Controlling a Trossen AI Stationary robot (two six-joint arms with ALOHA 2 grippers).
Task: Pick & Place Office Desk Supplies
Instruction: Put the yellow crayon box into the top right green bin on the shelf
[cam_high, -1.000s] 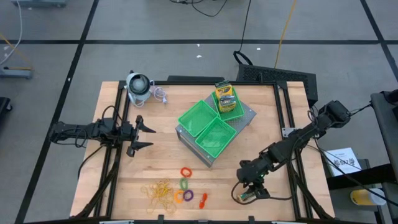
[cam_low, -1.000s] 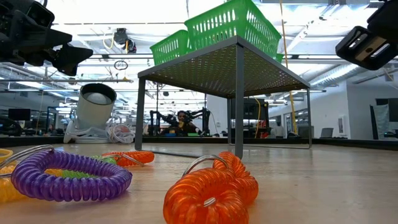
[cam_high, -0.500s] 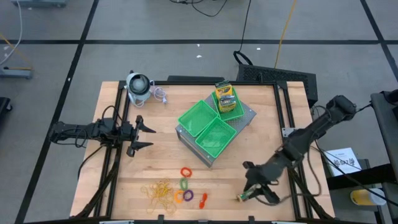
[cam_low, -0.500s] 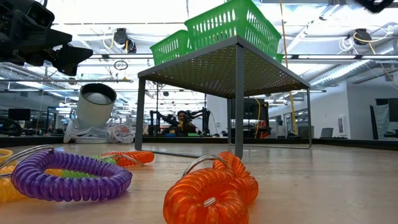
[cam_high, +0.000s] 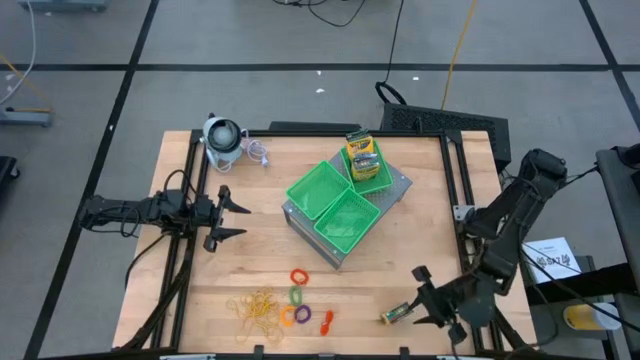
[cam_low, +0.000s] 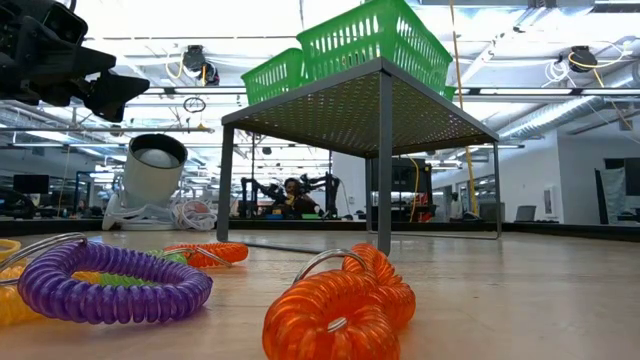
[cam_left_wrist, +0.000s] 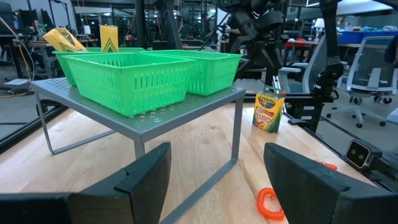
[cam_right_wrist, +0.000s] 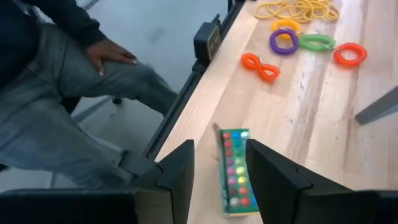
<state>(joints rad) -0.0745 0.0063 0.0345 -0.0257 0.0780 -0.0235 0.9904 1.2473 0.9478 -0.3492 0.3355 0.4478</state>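
A green crayon box rests on the table by the near edge, a narrow face with coloured dots up. My right gripper hovers open just right of it, slanting down; the box shows ahead between its fingers, apart from them. A yellow-orange box and a yellow box stand in the far green tray. Tan rubber bands and coloured coil rings lie near the front edge. My left gripper waits open at the table's left, pointing level.
Three green trays sit on a grey raised stand mid-table. A grey-white round gadget stands at the far left corner. A seated person's legs and hand are just beyond the near edge. Bare wood lies between the stand and the crayon box.
My right gripper has drawn back from over the crayon box toward the table's near right corner, rising and rolling; it has left the low view. The box stays on the table where it was.
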